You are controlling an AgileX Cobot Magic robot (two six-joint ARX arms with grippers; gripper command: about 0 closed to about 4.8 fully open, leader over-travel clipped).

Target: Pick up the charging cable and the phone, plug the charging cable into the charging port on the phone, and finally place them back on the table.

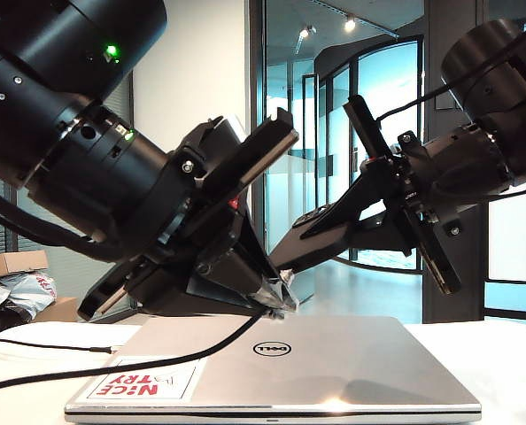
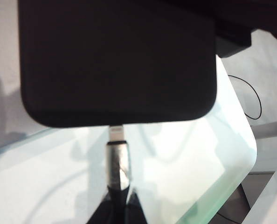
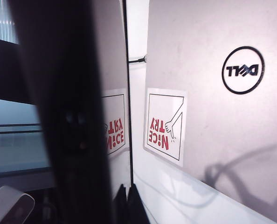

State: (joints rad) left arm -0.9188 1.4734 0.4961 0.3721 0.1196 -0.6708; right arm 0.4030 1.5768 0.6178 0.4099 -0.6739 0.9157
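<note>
Glass walls and a corridor stand behind the white table, and a closed silver laptop lies on it.

Both things of the task are in the air, above the far edge of the laptop lid, so the picking up is done. The left gripper is clenched on the metal plug of the charging cable. The black cord hangs down from it and runs across the lid toward its front left corner. The right gripper is clenched on the phone, which the right wrist view shows almost edge-on.

In the left wrist view the white tip of the plug meets the middle of the short edge of the phone, in line with the port. I cannot tell if it is pushed in fully or only touches the opening.

I judge the task to be in the plugging step, near its end. What is left is to seat the plug firmly, then to lay phone and cable down on the table and let go of both.
</note>
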